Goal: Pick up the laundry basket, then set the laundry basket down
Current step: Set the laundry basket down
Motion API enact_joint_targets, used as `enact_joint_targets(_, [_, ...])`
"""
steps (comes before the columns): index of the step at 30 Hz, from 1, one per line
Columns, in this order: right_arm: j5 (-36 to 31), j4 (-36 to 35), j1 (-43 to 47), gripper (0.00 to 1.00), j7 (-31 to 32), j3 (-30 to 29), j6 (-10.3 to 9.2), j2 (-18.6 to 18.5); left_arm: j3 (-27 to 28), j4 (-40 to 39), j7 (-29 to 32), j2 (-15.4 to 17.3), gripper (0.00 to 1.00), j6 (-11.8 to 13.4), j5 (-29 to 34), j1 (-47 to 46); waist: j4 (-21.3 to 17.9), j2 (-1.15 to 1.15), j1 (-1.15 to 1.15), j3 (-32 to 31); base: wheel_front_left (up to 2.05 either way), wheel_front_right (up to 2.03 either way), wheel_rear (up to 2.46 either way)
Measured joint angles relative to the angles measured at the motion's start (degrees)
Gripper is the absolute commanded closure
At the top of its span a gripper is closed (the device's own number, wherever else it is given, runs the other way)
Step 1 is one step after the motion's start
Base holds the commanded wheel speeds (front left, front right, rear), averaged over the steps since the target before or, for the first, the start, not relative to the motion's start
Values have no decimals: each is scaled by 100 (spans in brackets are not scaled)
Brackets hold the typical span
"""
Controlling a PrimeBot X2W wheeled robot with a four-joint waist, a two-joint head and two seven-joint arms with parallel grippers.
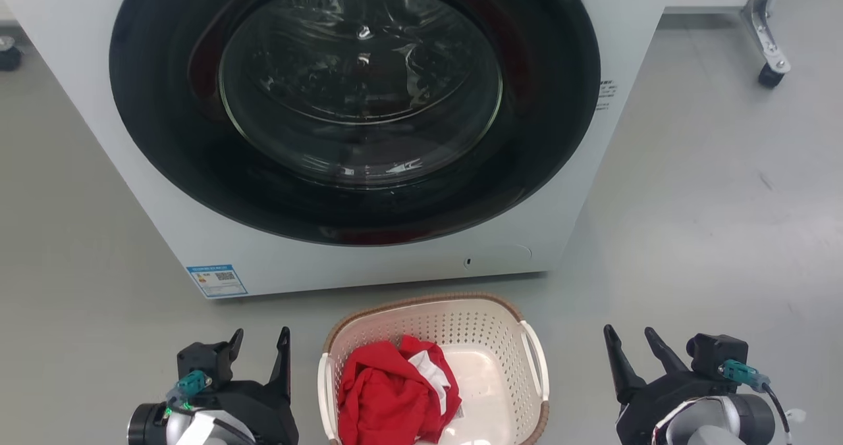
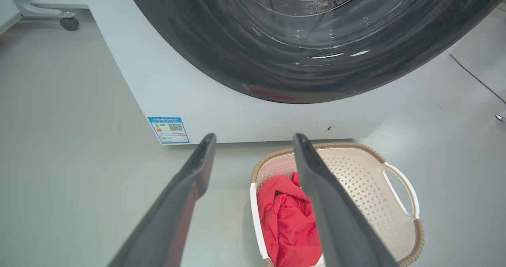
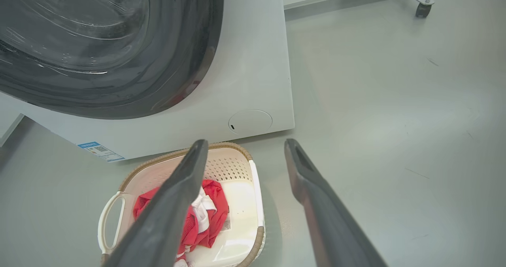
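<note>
Grey floor point(image 1: 711, 201) before the washer point(image 1: 395, 267) bears the laundry basket point(image 1: 461, 320), between the left gripper point(image 1: 261, 332) and right gripper point(image 1: 627, 330), both empty, fingers spread. Each should close squarely on one of the white side handles point(image 1: 535, 359), then both lift evenly.

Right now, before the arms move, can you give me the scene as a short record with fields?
basket: laundry basket upright on the floor, in front of the washer
contents: red garment with some white, on the basket's left side
left gripper: open, empty, left of basket, not touching
right gripper: open, empty, right of basket, not touching
task state: basket not yet gripped
</note>
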Motion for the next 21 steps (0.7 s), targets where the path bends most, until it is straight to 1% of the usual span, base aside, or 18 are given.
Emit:
enact_joint_targets(7, [-292,-816,481,0,0,-136,-202,-120,81,-925,0,157,0,222,272,621,-12,0,1,-382,0,0,0])
enact_joint_targets(11, [-448,-1305,757,0,0,-226,-327,-247,88,-1524,0,188,0,334,410,884,-2,0,1,-547,0,0,0])
enact_joint_targets(17, [-711,-2119,1135,0,-1,-282,-498,-342,103,-2376,0,341,0,453,680,1385,25,0,1,-764,0,0,0])
enact_joint_targets(21, [-889,-2622,1432,0,-1,-328,-609,-411,94,-2889,0,381,0,549,872,1687,33,1,0,-891,0,0,0])
